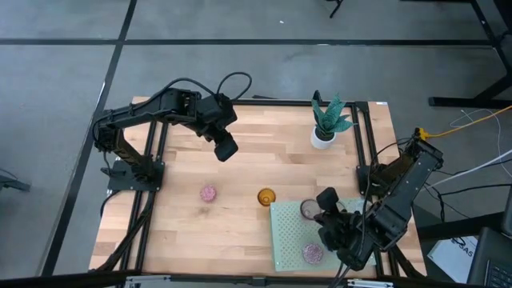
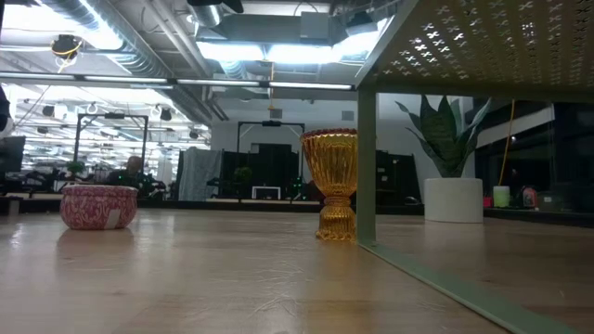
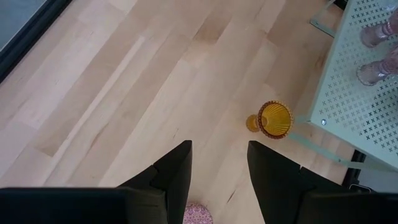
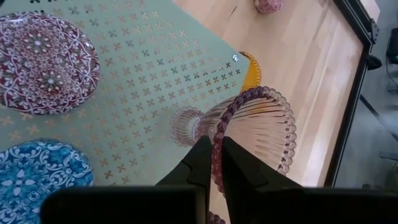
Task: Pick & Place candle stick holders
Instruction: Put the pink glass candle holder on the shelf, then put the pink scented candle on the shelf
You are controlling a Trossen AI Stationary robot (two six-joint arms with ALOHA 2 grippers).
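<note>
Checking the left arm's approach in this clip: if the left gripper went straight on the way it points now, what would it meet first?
Probably bare wooden table. The left gripper, open, points down at the boards; the amber holder sits off to one side of that line and the pink holder just under the fingers' base. Depth is unclear.

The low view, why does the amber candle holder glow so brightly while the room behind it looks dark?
Low view: ceiling lights shine from behind, backlighting the amber candle holder so its glass glows; the perforated mat overhead sits in shadow. High view: lighting is even and soft, with the right tool at the mat.
</note>
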